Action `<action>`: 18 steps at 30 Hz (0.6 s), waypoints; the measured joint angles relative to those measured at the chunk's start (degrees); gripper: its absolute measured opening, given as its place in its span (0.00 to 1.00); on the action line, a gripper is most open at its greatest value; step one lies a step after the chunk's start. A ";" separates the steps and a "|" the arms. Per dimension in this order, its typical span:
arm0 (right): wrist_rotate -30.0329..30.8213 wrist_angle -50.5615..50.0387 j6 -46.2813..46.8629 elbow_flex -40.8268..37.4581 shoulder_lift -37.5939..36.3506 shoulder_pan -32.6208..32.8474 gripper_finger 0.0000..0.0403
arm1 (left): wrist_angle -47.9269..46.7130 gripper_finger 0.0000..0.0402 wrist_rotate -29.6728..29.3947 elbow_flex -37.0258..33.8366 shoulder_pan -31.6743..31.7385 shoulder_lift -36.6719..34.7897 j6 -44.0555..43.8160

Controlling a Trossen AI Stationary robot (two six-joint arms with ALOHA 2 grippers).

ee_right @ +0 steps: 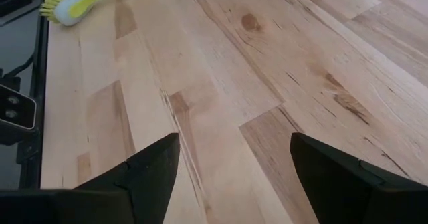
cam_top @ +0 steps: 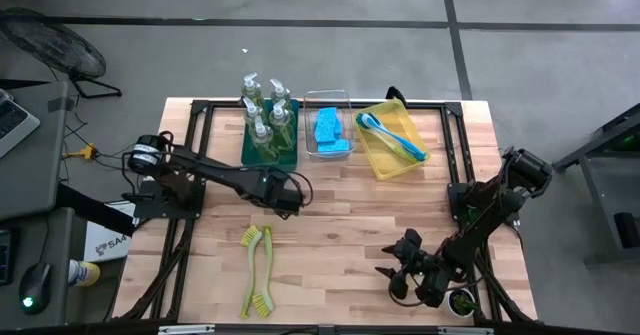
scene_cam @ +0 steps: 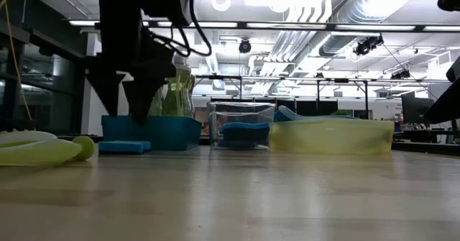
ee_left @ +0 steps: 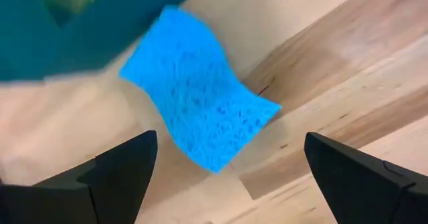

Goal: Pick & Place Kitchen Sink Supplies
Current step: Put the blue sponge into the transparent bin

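A small bright blue sponge (ee_left: 197,114) lies flat on the wood table just in front of the teal bin (cam_top: 268,157), which holds several pump bottles of yellow-green soap (cam_top: 265,110). My left gripper (ee_left: 231,177) hangs open above the sponge, fingers pointing down and clear of it (scene_cam: 126,111). In the high view the gripper (cam_top: 290,200) hides the sponge. Two yellow-green dish brushes (cam_top: 258,270) lie side by side on the table near the front. My right gripper (cam_top: 392,280) waits open at the front right over bare wood (ee_right: 234,177).
A clear bin (cam_top: 330,125) with blue sponges stands to the right of the teal bin. A yellow bin (cam_top: 395,145) holds blue brushes. A black frame (cam_top: 200,110) borders the table's back and sides. Bare wood lies in the middle (cam_top: 350,215).
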 joint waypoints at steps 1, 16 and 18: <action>0.04 0.00 0.00 0.00 0.00 0.05 0.69 | 0.21 0.93 0.93 -0.36 0.36 0.00 -1.59; 0.74 0.50 0.00 0.00 0.00 0.03 0.69 | 9.23 0.93 5.22 -7.36 3.64 0.00 -10.51; 0.99 0.48 0.00 -0.02 0.02 0.03 0.69 | 9.67 0.93 4.79 -7.34 3.62 0.00 -10.45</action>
